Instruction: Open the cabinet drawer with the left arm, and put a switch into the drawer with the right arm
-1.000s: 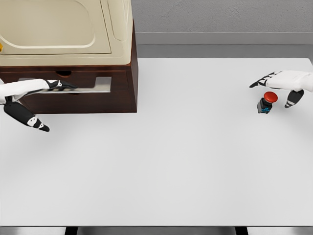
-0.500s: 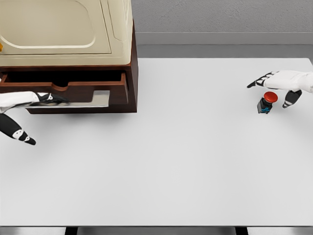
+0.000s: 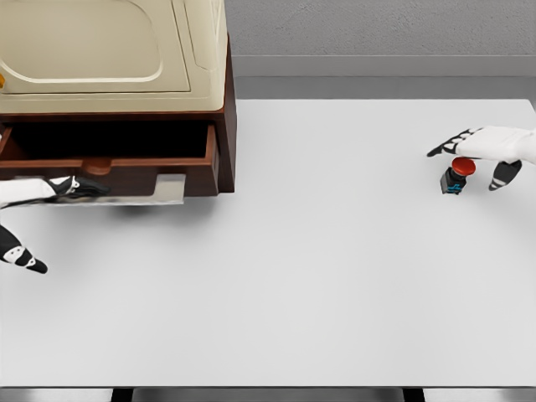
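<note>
The dark wooden cabinet (image 3: 224,126) stands at the back left with a cream appliance on top. Its drawer (image 3: 109,172) is pulled out toward me, its dark inside showing. My left hand (image 3: 63,209) comes in at the left edge, fingers (image 3: 79,187) hooked on the grey handle strip (image 3: 159,191) under the drawer front, thumb spread away below. The switch (image 3: 456,176), a black box with a red button, stands at the far right of the table. My right hand (image 3: 469,164) hovers just over it, open, fingers and thumb on either side without closing.
A cream appliance (image 3: 100,50) covers the cabinet top. The white table (image 3: 318,268) stretches between the drawer and the switch. A grey wall runs behind the table's far edge.
The drawer has slid out toward me from nearly shut, with my left hand drawing back and down with it. My right hand has settled slightly lower over the switch.
</note>
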Tool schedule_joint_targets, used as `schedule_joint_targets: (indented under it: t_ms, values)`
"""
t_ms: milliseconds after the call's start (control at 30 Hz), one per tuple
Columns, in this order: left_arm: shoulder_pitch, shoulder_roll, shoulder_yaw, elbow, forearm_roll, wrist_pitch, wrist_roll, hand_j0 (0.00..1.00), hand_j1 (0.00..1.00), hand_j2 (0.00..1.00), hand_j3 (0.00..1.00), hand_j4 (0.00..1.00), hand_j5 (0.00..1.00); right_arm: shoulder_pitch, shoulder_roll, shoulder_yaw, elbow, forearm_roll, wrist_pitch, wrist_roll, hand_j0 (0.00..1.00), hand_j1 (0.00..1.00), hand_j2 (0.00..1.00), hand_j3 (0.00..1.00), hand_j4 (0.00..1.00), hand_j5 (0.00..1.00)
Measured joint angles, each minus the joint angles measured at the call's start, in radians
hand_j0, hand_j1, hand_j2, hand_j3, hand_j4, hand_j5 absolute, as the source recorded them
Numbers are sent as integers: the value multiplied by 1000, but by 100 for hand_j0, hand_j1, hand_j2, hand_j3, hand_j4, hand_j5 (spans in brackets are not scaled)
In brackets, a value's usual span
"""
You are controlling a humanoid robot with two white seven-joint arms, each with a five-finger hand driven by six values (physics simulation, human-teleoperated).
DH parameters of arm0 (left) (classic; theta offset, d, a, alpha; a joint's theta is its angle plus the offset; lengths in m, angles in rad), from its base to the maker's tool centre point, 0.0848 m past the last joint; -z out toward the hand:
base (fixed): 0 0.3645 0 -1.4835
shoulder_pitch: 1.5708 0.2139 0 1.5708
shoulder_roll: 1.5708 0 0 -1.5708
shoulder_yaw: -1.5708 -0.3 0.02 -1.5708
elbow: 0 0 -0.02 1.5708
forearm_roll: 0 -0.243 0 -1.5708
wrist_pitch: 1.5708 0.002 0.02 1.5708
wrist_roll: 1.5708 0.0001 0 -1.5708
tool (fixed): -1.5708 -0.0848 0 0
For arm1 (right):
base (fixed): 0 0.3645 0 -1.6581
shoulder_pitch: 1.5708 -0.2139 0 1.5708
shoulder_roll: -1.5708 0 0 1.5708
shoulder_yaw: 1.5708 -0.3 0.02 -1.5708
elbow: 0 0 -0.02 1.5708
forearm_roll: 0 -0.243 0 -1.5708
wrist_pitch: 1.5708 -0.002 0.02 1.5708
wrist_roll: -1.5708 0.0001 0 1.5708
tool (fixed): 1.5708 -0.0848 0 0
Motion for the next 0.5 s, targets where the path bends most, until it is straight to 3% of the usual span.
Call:
schedule_joint_targets:
  t_ms: [500]
  values:
    - [-3,50,-22,6,-12,-66,0,99,99,99,99,99,99,21,-8,0,-57,-1,0,0,100,100,100,100,100,100]
